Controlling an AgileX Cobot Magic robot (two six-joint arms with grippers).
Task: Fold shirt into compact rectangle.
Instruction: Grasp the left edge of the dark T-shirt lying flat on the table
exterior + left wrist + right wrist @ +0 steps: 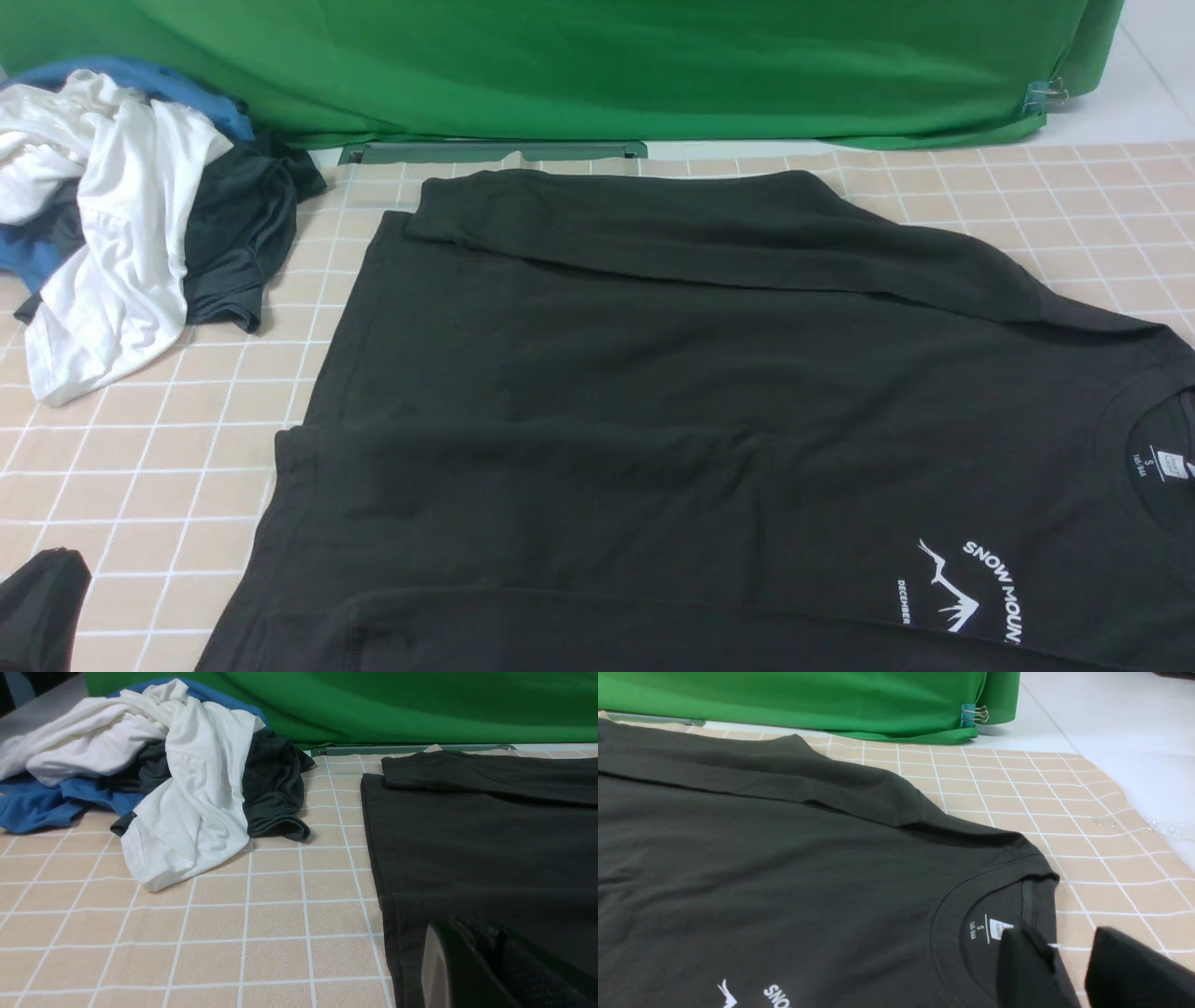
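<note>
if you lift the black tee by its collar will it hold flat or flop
Probably flops: the shirt lies limp with soft wrinkles. Its folded-over sleeve would likely fall open. Pushed, it would probably bunch on the checked cloth.

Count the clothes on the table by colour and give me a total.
Black: 1, the shirt, spread flat
White: 1, the white top in the pile, as far as its folds show
Blue: 1, the blue top, under the white one
Dark grey: 1, the grey top, at the pile's edge
Total: 4
</note>
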